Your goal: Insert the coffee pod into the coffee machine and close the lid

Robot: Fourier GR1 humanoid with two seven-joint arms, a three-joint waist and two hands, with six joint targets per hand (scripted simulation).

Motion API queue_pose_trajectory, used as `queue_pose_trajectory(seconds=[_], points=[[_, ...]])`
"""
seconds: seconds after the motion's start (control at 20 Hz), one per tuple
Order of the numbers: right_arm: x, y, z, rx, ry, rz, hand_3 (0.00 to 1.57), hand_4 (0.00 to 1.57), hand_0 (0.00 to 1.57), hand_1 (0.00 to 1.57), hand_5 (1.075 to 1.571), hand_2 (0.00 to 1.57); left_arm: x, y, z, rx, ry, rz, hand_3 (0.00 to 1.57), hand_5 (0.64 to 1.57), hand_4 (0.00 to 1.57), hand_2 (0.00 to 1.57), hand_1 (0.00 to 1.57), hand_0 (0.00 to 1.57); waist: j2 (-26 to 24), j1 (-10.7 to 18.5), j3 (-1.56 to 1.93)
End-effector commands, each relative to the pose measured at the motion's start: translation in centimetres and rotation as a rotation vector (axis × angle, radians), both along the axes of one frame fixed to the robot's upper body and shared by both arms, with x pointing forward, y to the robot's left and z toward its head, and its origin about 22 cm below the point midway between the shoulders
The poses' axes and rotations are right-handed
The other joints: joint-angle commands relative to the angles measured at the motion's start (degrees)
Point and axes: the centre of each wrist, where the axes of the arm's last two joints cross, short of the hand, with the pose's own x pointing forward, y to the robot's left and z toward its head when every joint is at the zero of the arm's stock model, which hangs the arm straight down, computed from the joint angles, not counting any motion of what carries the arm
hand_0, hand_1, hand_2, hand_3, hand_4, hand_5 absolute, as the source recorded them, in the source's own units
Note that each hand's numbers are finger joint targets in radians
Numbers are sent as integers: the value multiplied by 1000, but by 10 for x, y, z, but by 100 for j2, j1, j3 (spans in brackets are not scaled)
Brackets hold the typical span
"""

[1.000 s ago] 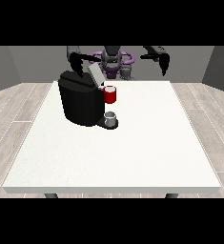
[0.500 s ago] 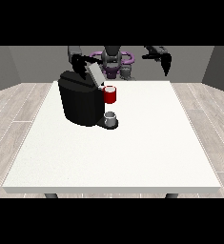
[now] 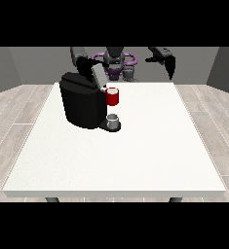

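The black coffee machine [image 3: 82, 104] stands on the white table [image 3: 135, 151], left of the middle and towards the back. A grey lid flap [image 3: 98, 75] rises tilted from its top. The hand at the view's left [image 3: 88, 66] is just above the machine's top, right behind this flap and against it. A red thing at the machine [image 3: 112, 96] shows at its front right. Below it a small grey thing [image 3: 113, 120] sits on the machine's base. The hand at the view's right [image 3: 170, 65] hangs raised over the table's far right edge, fingers relaxed and pointing down, holding nothing.
The robot's torso [image 3: 117, 62] with purple parts is behind the table's far edge. The wide white tabletop stretches from the machine towards the camera and to the right. Wooden floor surrounds the table.
The hand at the view's left has moved right and down onto the machine's top, to the lid flap. The other hand has hardly moved.
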Motion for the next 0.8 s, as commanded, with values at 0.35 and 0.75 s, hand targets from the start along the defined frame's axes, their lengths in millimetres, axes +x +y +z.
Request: queue_pose_trajectory(seconds=[0.35,0.75], points=[[17,31,32,-56,21,77,0,214,0,0,1571,0,-2,3,-19,4,-8,49,0,1571,158,0,0,0,87,-19,23],[23,59,52,-158,-43,109,0,124,0,0,1571,0,11,13,-3,-1,-21,38,0,1571,167,0,0,0,103,10,23]])
